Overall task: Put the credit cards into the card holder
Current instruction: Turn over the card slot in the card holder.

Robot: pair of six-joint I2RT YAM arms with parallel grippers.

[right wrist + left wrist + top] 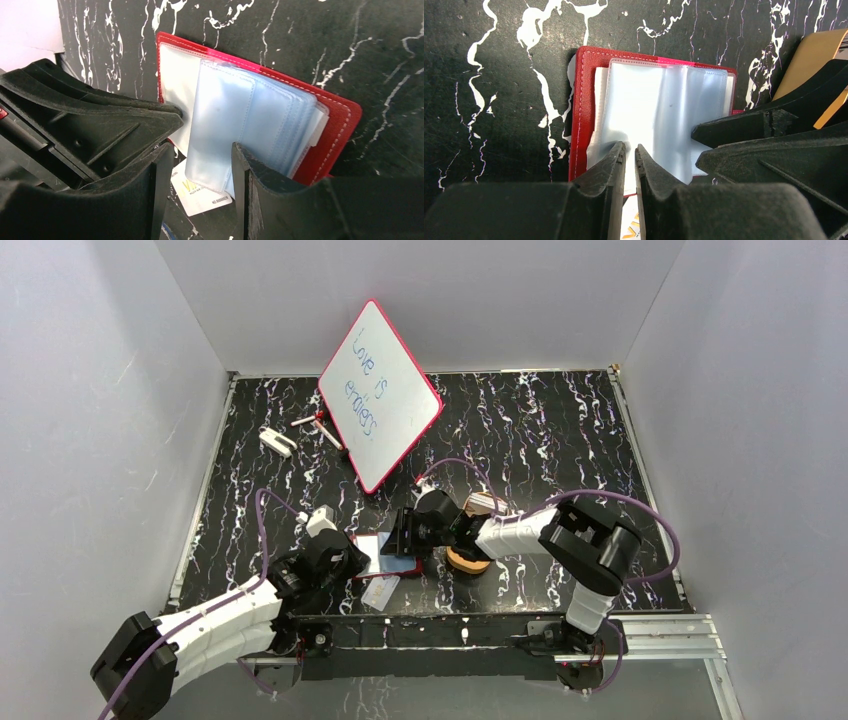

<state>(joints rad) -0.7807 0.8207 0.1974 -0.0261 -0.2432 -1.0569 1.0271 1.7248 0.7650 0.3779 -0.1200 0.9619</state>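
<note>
The card holder [398,571] lies open on the table between the two arms, its red cover [581,110] and clear sleeves [225,115] facing up. One credit card [380,591] lies flat on the table at its near edge, partly under the sleeves [202,195]. My left gripper [629,148] is nearly closed with a thin slit. Its tips rest on the left sleeve, and some of the sleeve shows between them. My right gripper [201,147] stands open, its fingers on either side of the loose edge of a sleeve leaf. No other card shows.
An orange-tan tray [467,562] sits just right of the wallet, under the right arm. A red-framed whiteboard [380,395] leans at the back, with markers [320,428] and a small white object [277,441] to its left.
</note>
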